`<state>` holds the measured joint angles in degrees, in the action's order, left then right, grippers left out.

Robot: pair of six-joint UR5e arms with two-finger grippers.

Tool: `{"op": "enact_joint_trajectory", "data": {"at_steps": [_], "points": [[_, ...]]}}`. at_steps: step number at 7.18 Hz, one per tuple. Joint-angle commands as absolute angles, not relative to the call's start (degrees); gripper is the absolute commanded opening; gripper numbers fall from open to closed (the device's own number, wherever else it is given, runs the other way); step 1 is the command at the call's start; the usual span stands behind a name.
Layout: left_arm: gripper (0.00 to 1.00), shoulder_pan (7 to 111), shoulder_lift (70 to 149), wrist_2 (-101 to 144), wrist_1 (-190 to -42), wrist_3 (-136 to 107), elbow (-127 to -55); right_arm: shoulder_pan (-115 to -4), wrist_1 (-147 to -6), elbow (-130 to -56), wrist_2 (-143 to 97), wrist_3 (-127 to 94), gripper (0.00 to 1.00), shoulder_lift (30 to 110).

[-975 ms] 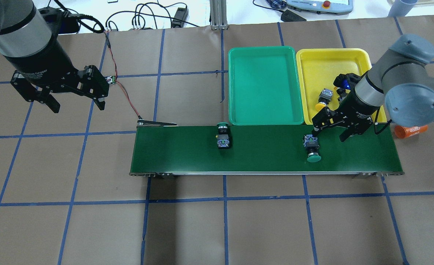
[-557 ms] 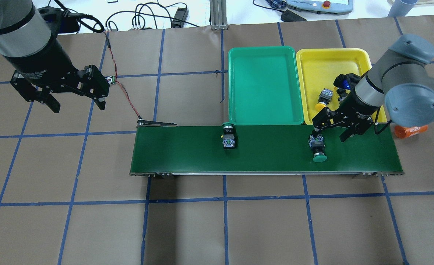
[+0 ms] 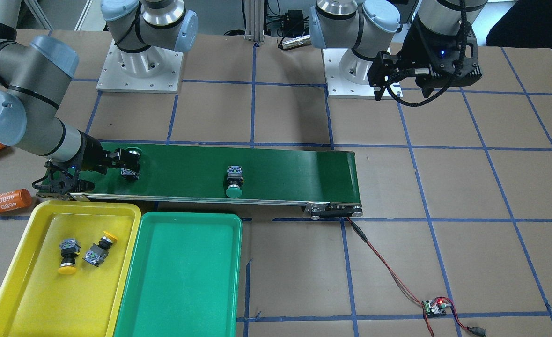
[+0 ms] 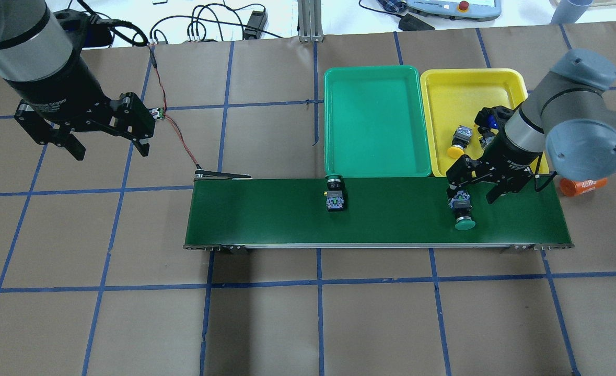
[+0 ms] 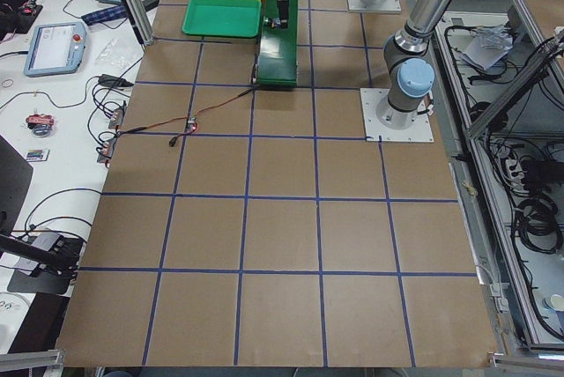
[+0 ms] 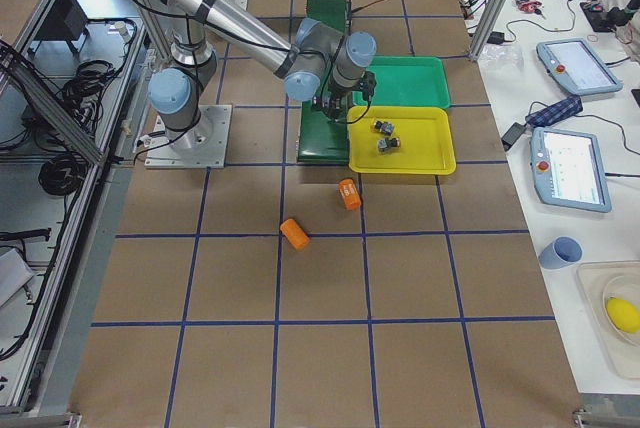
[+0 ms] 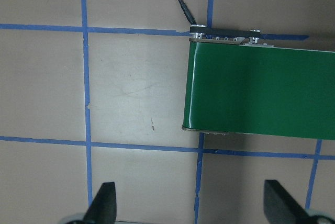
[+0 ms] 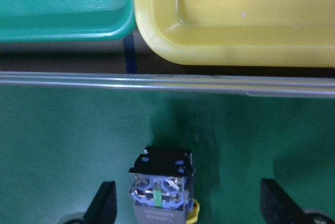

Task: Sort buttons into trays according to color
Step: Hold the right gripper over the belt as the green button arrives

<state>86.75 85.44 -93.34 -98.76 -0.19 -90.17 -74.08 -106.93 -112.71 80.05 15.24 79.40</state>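
I see glossy smooth plastic on the yellow tray [image 4: 464, 94] and green tray [image 4: 375, 120]; belt [image 4: 266, 214] looks matt, its rail [image 8: 167, 81] shiny metal; table [image 4: 370, 324] is matt brown paper.

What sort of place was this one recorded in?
Most likely a robotics lab test cell: a small conveyor belt on a table gridded with blue tape, with teach pendants on the side bench.

Two buttons [image 4: 335, 200] on the belt [image 4: 266, 209], two more in the right tray [image 4: 469, 86] (left tray [image 4: 373, 120] beside it)
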Motion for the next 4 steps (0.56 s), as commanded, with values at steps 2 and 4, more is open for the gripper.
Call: {"op": "enact_joint_trajectory", "data": {"at_steps": [2,4], "points": [[1.0,86.7,85.3,-93.4,-98.9,-0.2,-90.2,-74.1,-107.0,-113.2,81.3,15.4,0.82,79.5],[1.0,86.7,85.2,-93.4,-99.0,-0.2,-90.3,-74.1,-107.0,-113.2,81.6,15.7,0.03,79.5]]}}
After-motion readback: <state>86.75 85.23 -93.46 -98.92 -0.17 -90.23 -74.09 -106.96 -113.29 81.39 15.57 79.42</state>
